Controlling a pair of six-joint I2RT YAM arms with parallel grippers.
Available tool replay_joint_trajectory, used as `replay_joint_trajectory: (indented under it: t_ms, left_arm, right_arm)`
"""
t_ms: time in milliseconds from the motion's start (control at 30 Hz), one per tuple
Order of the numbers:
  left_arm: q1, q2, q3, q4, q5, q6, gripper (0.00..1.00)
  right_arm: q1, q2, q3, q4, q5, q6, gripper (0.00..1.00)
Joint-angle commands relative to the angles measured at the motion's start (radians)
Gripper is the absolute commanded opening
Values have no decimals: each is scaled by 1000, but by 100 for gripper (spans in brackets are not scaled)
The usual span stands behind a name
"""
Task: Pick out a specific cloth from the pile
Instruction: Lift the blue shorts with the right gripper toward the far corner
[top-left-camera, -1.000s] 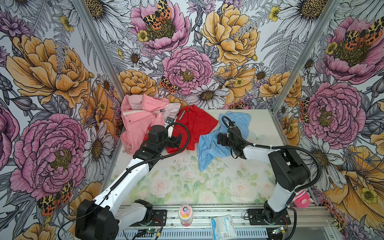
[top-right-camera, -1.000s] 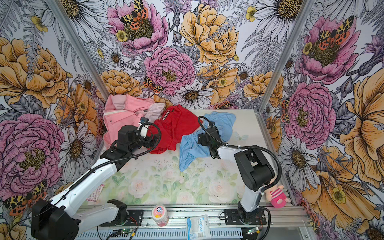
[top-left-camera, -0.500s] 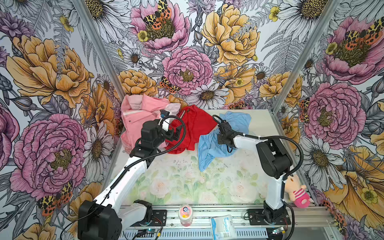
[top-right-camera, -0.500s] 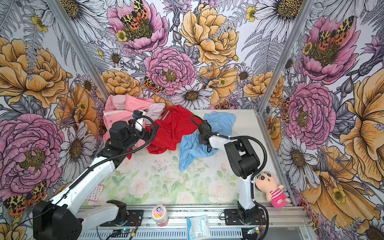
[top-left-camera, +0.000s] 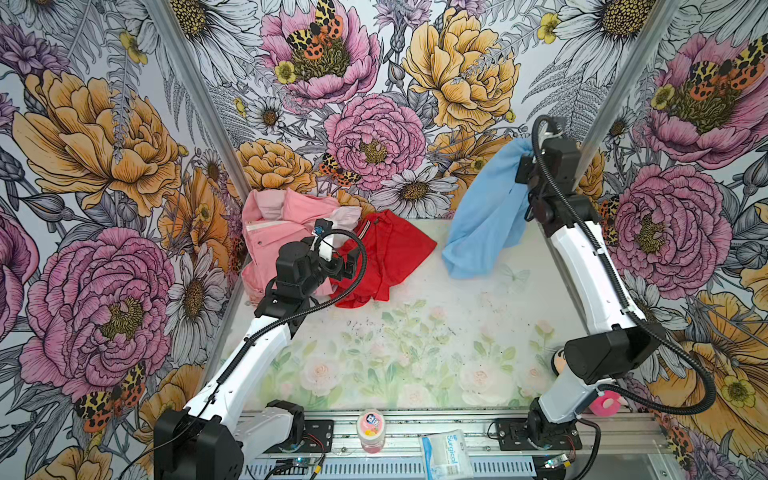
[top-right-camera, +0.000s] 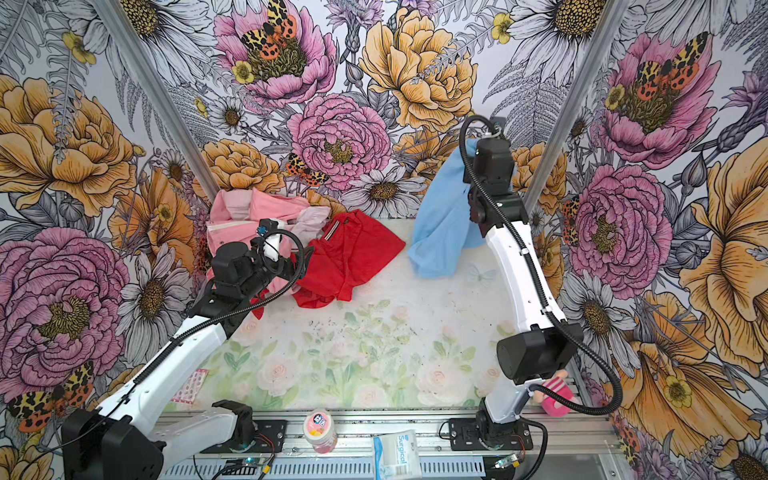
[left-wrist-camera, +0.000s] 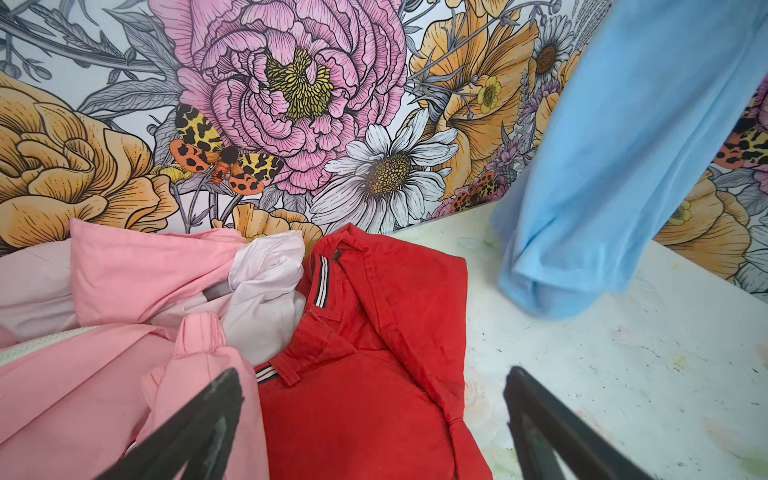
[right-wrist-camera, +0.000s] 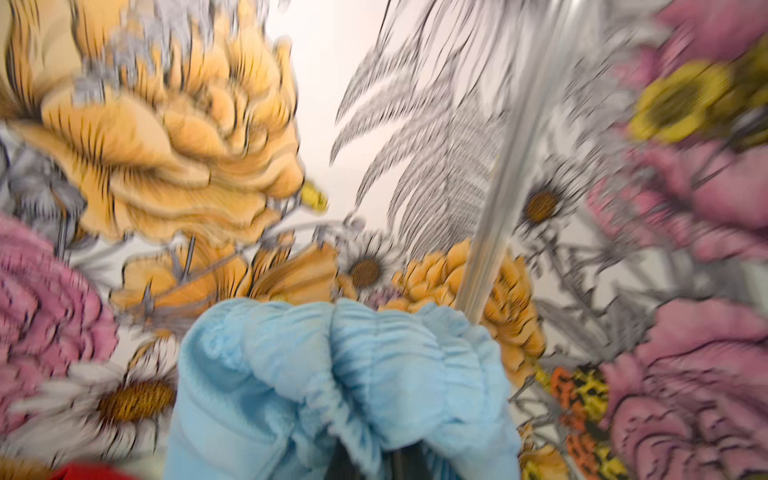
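Cloth (top-left-camera: 482, 224) hangs from pinching right tool (top-left-camera: 524, 157), long axis near vertical.

White shells on the left arm (top-left-camera: 257, 351) and right arm (top-left-camera: 582, 266), chunky black joint housings in between. Black ribbed cable (top-left-camera: 712, 395) looping loose off each, plus slim black fingers (left-wrist-camera: 199, 419) on the left gripper (left-wrist-camera: 374, 374). Bolted onto black base plates (top-left-camera: 509, 436).

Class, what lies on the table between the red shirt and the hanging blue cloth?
Nothing: only bare table separates red shirt and blue cloth, shown in both top views.
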Motion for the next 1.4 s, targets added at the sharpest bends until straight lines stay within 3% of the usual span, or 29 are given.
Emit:
replay_joint_trajectory:
  t_ms: [0, 67, 267, 600, 833, 1033, 1200, 1367]
  left_arm:
    - [13, -18, 0, 28, 32, -21, 99]
    - [17, -18, 0, 29, 35, -24, 99]
    - [28, -15, -8, 42, 57, -27, 99]
    - [46, -9, -15, 62, 116, -27, 99]
    - [49, -3, -16, 65, 129, -28, 99]
    - [49, 10, -7, 69, 184, -45, 98]
    - [32, -4, -19, 108, 375, -32, 99]
    - [-26, 14, -7, 104, 569, -13, 99]
  right_arm:
    - [10, 104, 271, -103, 185, -276, 0]
    - [4, 118, 318, -94, 184, -309, 0]
    - [16, 129, 208, -98, 120, -229, 0]
    - [23, 132, -179, 17, -239, 127, 0]
    - [-48, 51, -395, 119, -235, 213, 0]
    - [-149, -83, -609, 119, -175, 172, 0]
    - [-185, -170, -769, 120, -57, 99, 0]
    - [-190, -131, -824, 118, -48, 74, 0]
